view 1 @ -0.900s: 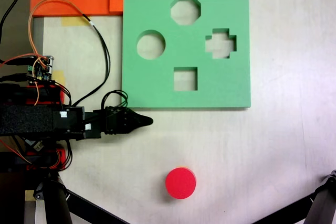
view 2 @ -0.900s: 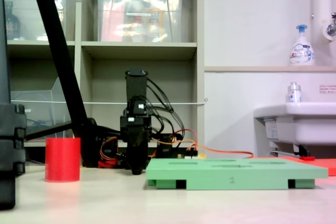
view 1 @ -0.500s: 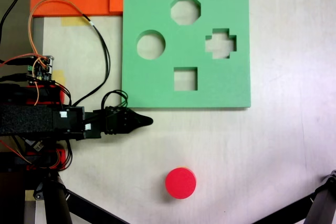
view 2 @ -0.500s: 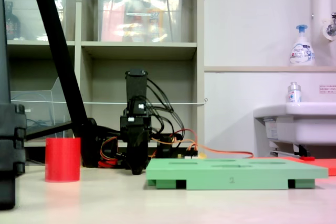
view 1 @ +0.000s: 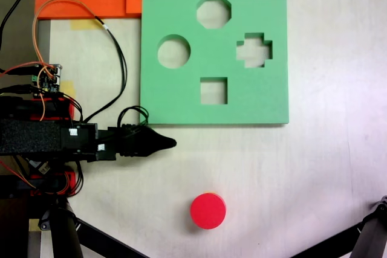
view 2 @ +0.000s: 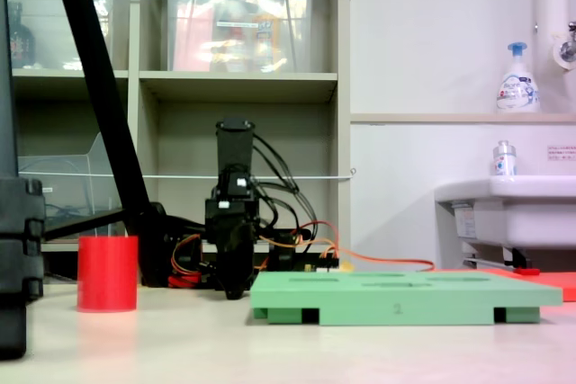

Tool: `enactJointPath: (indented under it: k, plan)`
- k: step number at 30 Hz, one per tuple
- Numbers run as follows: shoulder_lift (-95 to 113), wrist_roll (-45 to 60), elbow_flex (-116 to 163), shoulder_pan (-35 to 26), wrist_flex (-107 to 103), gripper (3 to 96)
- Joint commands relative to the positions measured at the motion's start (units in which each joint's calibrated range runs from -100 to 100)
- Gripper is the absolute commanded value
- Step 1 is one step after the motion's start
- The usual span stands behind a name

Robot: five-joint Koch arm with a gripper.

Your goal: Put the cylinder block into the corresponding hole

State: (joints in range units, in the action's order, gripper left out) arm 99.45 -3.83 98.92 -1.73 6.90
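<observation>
The pale table (view 1: 314, 167) carries everything. On it lies the square green foam board (view 1: 181, 98), just beyond the jaws' tip toward the first exterior view's top, its near edge close to the tip but apart from it. The black arm (view 1: 42, 139) reaches in from the first exterior view's left, low over the table, ending in the gripper (view 1: 164, 142), whose jaws come together in a single narrow point with nothing between them. The cylinder block (view 1: 208, 210) stands upright on the table, well apart from the jaws, toward the first exterior view's bottom and a little right of the tip; in the second exterior view it (view 2: 107, 273) stands left of the gripper (view 2: 234, 290). The corresponding hole (view 1: 173, 51), the round cutout, sits further up the board from the tip.
</observation>
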Motion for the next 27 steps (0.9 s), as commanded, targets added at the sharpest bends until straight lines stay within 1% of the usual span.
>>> enactJointPath:
  k: [1,3,6,7,10,13,14,21,23,25,27]
  plan:
    - [0.5,-5.5,1.1,0.8,3.7,52.7]
    - [0.5,-12.6,1.1,2.1,14.8,52.6]
    - [0.5,-20.0,1.1,4.2,30.3,51.4]
    - [0.5,-22.4,1.1,4.7,33.0,51.4]
    - [0.5,-35.9,-0.7,6.4,39.1,52.2]
    - [0.5,-48.4,-9.1,6.6,39.3,53.6]
    - [0.5,-50.7,-11.1,6.6,39.4,53.6]
    - [0.5,-50.7,-5.5,6.3,39.2,53.2]
    - [0.5,-50.7,-3.2,6.9,39.0,50.3]
    - [0.5,-50.5,-0.5,7.7,39.5,52.2]
    - [0.5,-50.3,1.1,8.1,42.7,56.2]
